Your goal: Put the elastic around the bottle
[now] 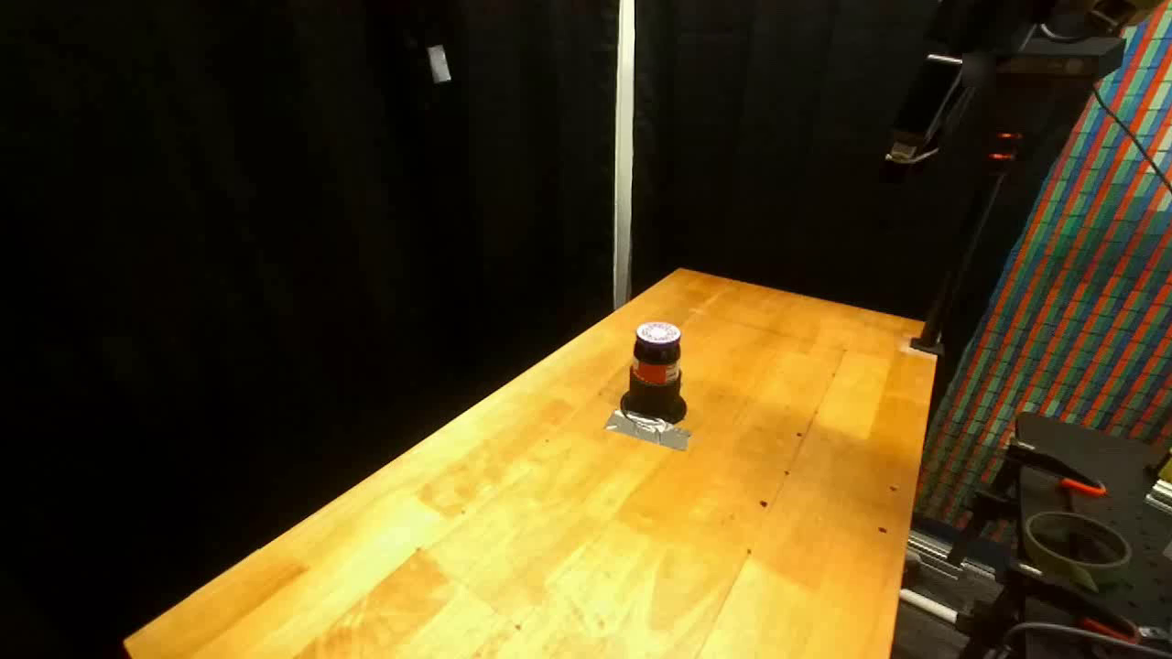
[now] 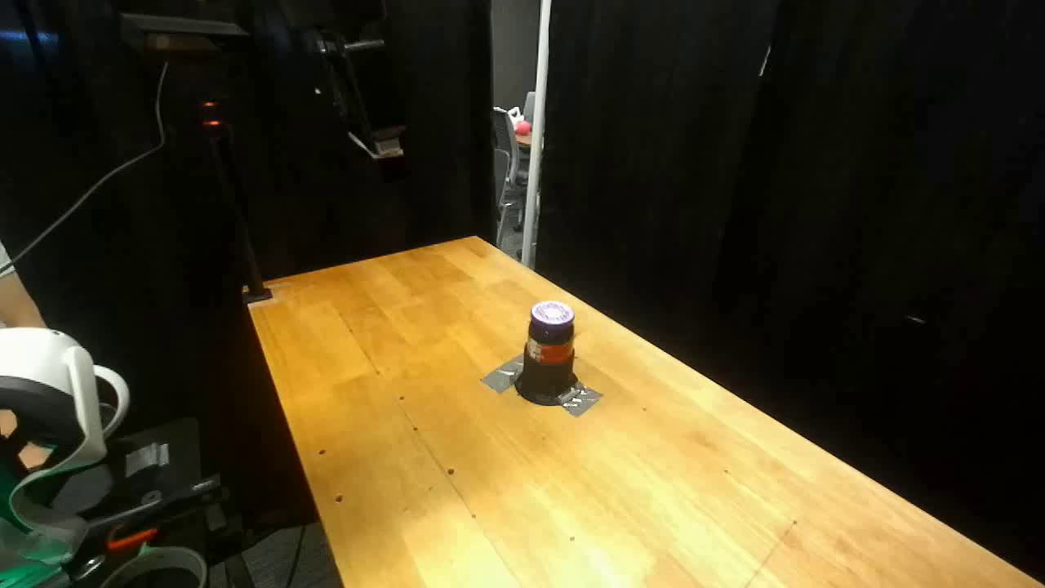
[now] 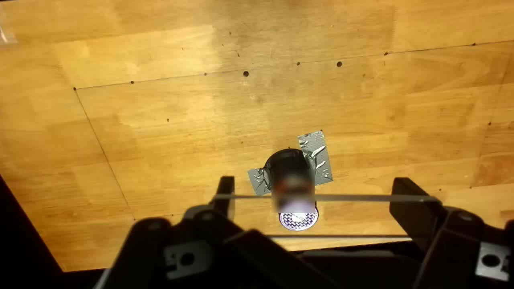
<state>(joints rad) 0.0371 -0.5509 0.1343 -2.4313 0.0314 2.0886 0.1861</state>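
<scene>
The tool (image 3: 313, 184) is spread wide, the elastic (image 3: 361, 198) stretched across its jaws. Lower than the tool and well apart, the bottle (image 1: 656, 367) is seen upright, framed between the jaws in the wrist view.

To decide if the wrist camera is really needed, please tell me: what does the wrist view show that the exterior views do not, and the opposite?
Only the wrist view clearly shows the elastic stretched in two strands between the open jaws; the exterior views are too dim there to be sure.

Only the exterior views show the pale pole and, clearly, the orange-red band on the bottle, blurred from the wrist.

Both share the bottle with its patterned top, grey tape at its dark base, and the wooden table.
</scene>
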